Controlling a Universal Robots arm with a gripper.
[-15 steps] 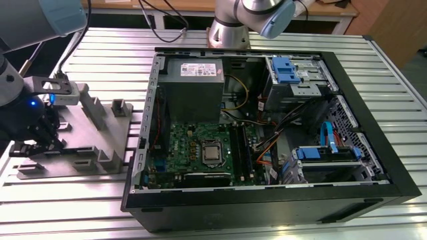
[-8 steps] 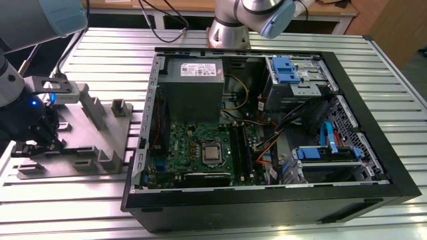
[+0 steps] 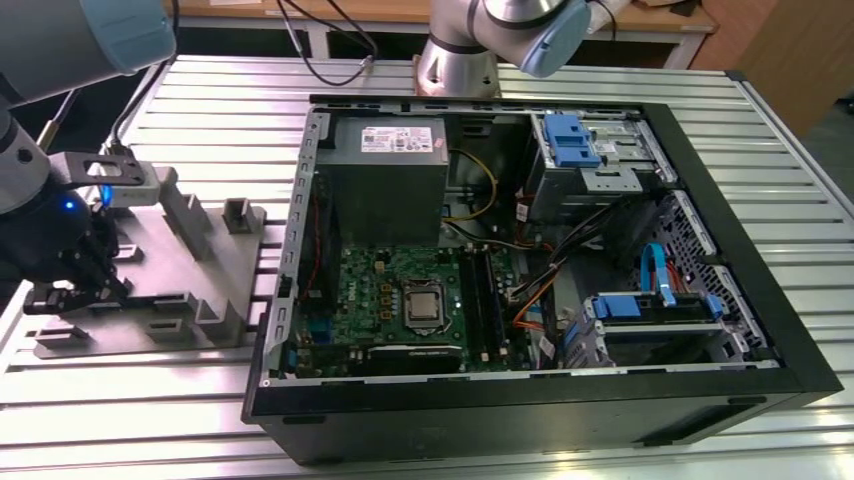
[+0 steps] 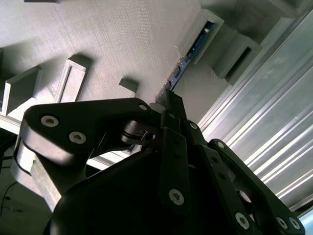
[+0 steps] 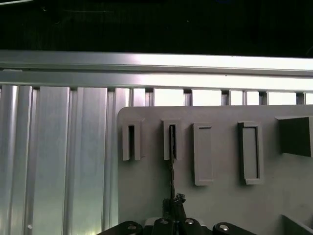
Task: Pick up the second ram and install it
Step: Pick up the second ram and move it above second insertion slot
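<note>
While bent low over the grey fixture plate (image 3: 134,343) at the exterior view's left, clamps the pincer (image 4: 168,99) tight around the near end of the second ram (image 4: 190,56), black fingers (image 4: 173,147) pressed together on the thin board. Takes in, from the exterior view, the wider scene: an open computer case (image 3: 534,400) lying on the slatted bench (image 3: 200,90), a green motherboard (image 3: 387,290) inside, well apart from the plate, and the base of another arm (image 3: 461,60) beyond the case. Gives, in the second wrist view, the blue-green face of the stick, running from the fingertips away to a small slotted block (image 4: 214,22) and seated there at its far end. Presents the same stick edge-on in the first wrist view, as a thin dark line between pincer and block. Stands on its long edge, flat faces upright, long axis lying along the plate and parallel to the bench slats (image 5: 49,171) beside it. Points with its far end toward the plate's rim and a bright rail (image 5: 156,61) beyond. Sits in one block of a row, between a like slotted block and two wider rectangular holders (image 5: 203,154).
</note>
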